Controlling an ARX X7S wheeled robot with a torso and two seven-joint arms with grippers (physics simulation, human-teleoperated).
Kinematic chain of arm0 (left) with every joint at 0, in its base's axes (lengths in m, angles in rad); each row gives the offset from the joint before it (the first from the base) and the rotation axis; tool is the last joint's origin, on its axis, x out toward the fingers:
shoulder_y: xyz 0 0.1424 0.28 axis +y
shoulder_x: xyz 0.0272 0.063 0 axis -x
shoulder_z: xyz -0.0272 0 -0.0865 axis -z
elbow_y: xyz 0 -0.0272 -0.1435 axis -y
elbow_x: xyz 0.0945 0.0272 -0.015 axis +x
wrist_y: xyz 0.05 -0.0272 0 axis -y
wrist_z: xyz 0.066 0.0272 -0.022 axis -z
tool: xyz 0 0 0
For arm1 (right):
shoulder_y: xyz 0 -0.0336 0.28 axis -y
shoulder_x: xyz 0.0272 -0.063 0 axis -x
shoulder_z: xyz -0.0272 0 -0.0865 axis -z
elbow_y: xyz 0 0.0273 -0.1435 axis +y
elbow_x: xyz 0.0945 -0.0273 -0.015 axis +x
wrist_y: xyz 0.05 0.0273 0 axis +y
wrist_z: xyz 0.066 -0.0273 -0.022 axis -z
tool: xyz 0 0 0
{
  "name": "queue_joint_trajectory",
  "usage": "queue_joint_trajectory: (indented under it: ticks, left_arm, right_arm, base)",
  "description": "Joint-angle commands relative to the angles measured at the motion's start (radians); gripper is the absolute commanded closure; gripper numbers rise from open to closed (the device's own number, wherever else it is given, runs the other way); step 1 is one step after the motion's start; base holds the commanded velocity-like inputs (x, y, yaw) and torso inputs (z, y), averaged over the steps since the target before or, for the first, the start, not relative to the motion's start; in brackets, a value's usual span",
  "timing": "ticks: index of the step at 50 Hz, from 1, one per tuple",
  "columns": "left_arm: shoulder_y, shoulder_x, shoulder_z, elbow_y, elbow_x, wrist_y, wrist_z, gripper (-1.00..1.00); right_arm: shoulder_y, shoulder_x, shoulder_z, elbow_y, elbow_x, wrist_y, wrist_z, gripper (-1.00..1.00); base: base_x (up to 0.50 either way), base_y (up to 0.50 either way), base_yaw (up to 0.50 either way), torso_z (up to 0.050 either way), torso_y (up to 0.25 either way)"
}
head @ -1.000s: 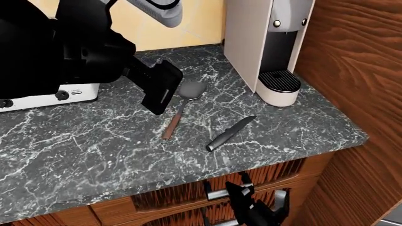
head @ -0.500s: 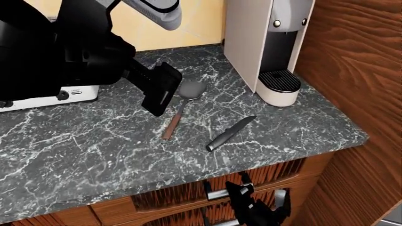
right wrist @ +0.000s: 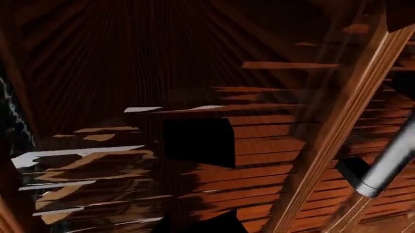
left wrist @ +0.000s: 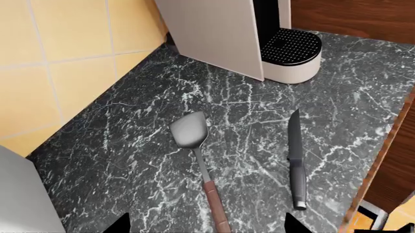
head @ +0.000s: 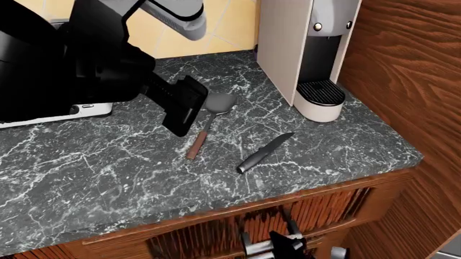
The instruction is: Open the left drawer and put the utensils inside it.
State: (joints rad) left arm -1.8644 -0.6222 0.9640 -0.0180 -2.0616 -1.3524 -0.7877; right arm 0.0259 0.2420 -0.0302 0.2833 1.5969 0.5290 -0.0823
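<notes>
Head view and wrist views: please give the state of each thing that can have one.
Left drawer: pulled partly out.
Spatula: flat on the counter, not gripped.
Knife: flat on the counter, not gripped.
Left gripper: hovers by the spatula, empty.
Right gripper: at the drawer handle; grip unclear.

Surface [head: 108,172]: dark grey marble, white veining throughout.
Spatula [head: 205,121]: dark-grey blade, slim brown wooden handle.
Knife [head: 264,152]: dark grey all over, blade and grip alike.
Left drawer [head: 317,213]: reddish-brown wood grain front with darker striping; silver bar handle [head: 263,248].
Coffee machine [head: 306,54]: off-white body, black recess and black perforated drip grille, silver buttons.
Toaster [head: 54,114]: white, black knobs.
Wall tiles [left wrist: 58,58]: pale yellow with light joints.
Side cabinet panel [head: 411,65]: reddish-brown, swirling grain.
Left pincer [head: 183,105]: matt black; arm housing black with a grey link above.
</notes>
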Motion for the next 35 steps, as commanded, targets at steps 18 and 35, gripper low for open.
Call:
queue_joint_trajectory:
  ticks: [18,35]
  left_arm:
    - [0.009,-0.018,0.021,0.009,-0.001,0.012,0.002,-1.0]
    - [-0.002,-0.027,0.034,0.016,-0.023,0.019,-0.012,-1.0]
  right_arm:
    - [-0.551,0.111,0.372,-0.372,0.209,-0.005,-0.259,1.0]
    - [-0.807,0.006,0.641,-0.385,0.077,0.166,-0.592,1.0]
  base:
    - [0.0,0.0,0.0,0.002,0.003]
    - [0.0,0.0,-0.01,0.001,0.002]
